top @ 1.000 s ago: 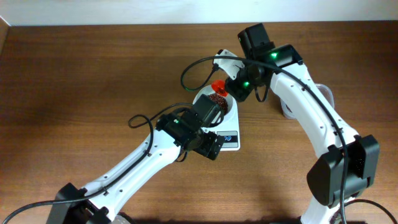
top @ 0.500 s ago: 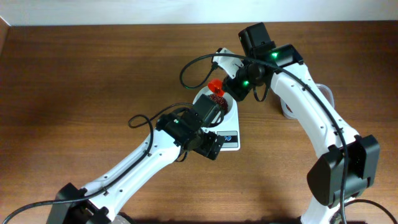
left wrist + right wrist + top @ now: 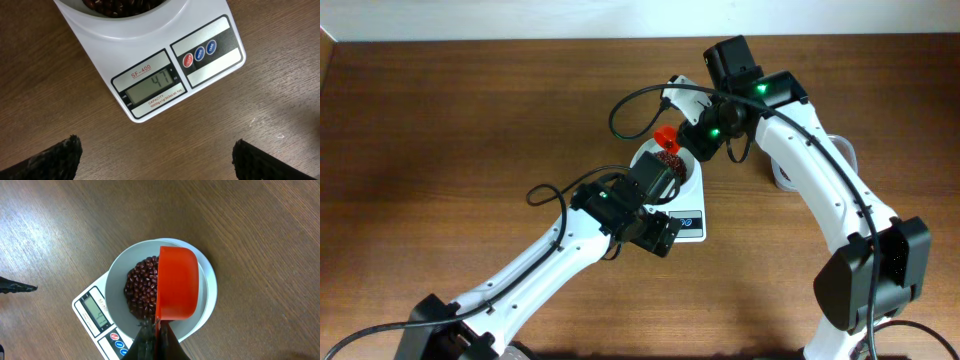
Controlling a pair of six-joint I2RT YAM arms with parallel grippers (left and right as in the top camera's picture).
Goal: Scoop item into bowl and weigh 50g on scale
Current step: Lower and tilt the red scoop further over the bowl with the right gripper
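Observation:
The white scale (image 3: 210, 67) stands on the wooden table and its display (image 3: 152, 91) reads 47. The white bowl (image 3: 210, 287) sits on it and holds a heap of dark red-brown beans (image 3: 142, 287). My right gripper (image 3: 156, 335) is shut on the handle of a red scoop (image 3: 177, 282), which is tilted on its side above the bowl, its mouth toward the beans. In the overhead view the scoop (image 3: 665, 136) hangs over the bowl's far rim (image 3: 694, 182). My left gripper (image 3: 157, 160) is open wide and empty, just in front of the scale's display.
A clear plastic container (image 3: 847, 152) stands at the right, mostly hidden behind the right arm. A black cable (image 3: 630, 105) loops over the table behind the scale. The two arms crowd the scale (image 3: 688, 222) from left and right.
The red scoop has shifted slightly up and to the left over the bowl. The left arm has not moved.

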